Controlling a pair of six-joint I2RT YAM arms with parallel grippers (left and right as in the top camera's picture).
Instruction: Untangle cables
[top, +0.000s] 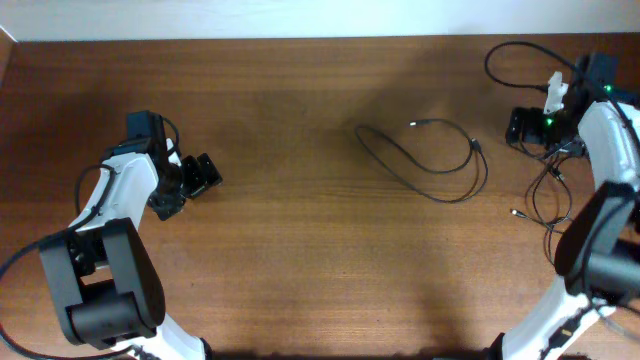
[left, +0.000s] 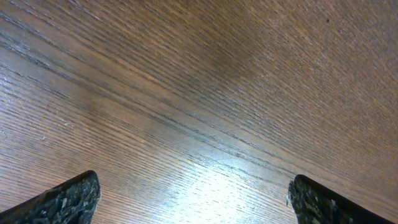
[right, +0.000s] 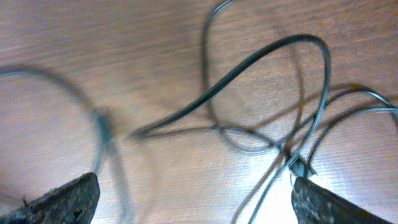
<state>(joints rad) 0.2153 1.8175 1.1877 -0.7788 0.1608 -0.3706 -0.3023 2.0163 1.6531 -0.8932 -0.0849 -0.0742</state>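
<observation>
Right tool, jaws spread and empty, over thin black tangled cables directly beneath; closing on crossed strands could pinch two together, tightening the knot.

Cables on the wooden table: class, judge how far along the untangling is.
Done: one thin black cable lies apart as a loose loop. In hand: nothing; the left gripper and right gripper are open, the right over crossed thin black cords. Left: separating those crossed cords.
</observation>
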